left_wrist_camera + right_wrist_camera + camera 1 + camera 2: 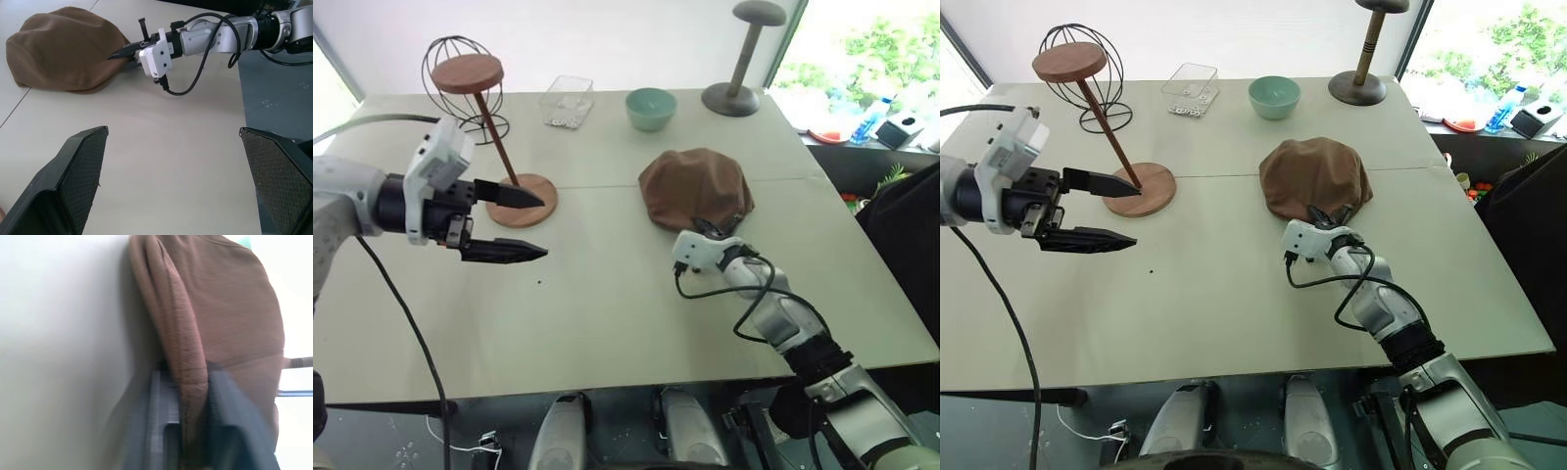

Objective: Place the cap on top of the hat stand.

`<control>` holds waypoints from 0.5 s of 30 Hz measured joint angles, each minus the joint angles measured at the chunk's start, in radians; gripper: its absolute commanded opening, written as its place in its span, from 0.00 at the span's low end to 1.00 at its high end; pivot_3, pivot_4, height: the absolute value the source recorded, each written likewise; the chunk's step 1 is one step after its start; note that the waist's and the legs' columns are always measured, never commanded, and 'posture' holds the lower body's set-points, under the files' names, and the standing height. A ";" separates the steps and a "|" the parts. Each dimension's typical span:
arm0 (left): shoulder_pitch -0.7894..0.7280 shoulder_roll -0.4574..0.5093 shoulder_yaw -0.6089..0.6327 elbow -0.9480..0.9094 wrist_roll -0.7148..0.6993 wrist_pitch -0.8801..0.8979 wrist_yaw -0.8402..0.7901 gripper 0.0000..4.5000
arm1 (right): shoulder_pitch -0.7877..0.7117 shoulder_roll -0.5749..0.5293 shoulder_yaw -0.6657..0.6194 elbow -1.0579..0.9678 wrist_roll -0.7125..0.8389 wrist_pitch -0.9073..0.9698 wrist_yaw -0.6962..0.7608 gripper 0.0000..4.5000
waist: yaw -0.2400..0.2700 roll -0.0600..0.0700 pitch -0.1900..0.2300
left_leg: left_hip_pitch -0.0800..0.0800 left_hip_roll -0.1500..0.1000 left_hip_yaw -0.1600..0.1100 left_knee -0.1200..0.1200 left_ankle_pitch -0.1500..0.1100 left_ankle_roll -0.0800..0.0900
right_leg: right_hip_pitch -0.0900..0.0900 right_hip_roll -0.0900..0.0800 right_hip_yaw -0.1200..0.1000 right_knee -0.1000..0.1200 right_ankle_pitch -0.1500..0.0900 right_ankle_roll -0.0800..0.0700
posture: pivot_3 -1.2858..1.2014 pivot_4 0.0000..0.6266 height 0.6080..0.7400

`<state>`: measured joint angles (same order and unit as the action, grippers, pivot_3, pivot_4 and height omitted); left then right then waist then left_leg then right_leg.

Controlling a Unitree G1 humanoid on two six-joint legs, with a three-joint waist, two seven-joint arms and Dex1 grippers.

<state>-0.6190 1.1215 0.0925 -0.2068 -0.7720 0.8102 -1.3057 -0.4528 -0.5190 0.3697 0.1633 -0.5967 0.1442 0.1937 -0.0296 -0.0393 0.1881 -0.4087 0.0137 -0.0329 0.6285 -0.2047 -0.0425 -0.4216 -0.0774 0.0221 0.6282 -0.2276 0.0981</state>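
Note:
The brown cap point(695, 186) lies on the table right of centre, wrinkled and domed. My right gripper point(717, 227) is at its near edge, and in the right wrist view the two fingers are shut on the cap's brim point(193, 382). The hat stand point(480, 117), reddish-brown wood with a disc top, slanted stem and round base point(524, 199), stands at the left. My left gripper point(530, 225) hovers open in front of that base, with nothing between its fingers point(80, 169).
A black wire globe stand point(460, 59) sits behind the hat stand. A clear plastic box point(568, 101), a green bowl point(651, 108) and a taller grey stand point(744, 59) line the table's point(607, 313) far side. Clutter lies beyond the right edge.

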 measured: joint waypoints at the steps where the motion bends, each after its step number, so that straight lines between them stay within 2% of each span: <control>1: 0.000 0.000 0.006 0.000 0.000 -0.002 0.002 1.00 | 0.002 0.000 -0.002 -0.002 0.000 0.002 0.001 0.01 | 0.000 0.000 0.000 | 0.000 0.000 0.000 0.000 0.000 0.000 | 0.000 0.000 0.000 0.000 0.000 0.000 | 0.52 0.24 1.00; 10: 0.028 -0.007 0.060 -0.003 -0.005 0.000 0.063 1.00 | -0.006 -0.004 -0.049 -0.055 0.012 0.026 0.066 0.01 | 0.004 0.001 0.000 | 0.000 0.000 0.000 0.000 0.000 0.000 | -0.001 0.000 0.000 0.000 0.000 0.000 | 0.52 0.24 1.00; 15: 0.065 -0.026 0.189 -0.011 -0.060 0.066 0.169 1.00 | -0.113 -0.032 -0.112 -0.086 0.058 0.046 0.148 0.01 | 0.001 0.006 0.004 | -0.001 0.000 0.001 0.000 0.000 0.000 | -0.003 0.000 0.000 0.000 0.000 0.000 | 0.52 0.24 1.00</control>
<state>-0.5544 1.0951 0.2815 -0.2178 -0.8318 0.8761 -1.1371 -0.5662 -0.5510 0.2574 0.0775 -0.5386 0.1899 0.3417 -0.0288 -0.0335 0.1918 -0.4099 0.0138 -0.0323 0.6281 -0.2047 -0.0425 -0.4242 -0.0774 0.0223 0.6287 -0.2275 0.0983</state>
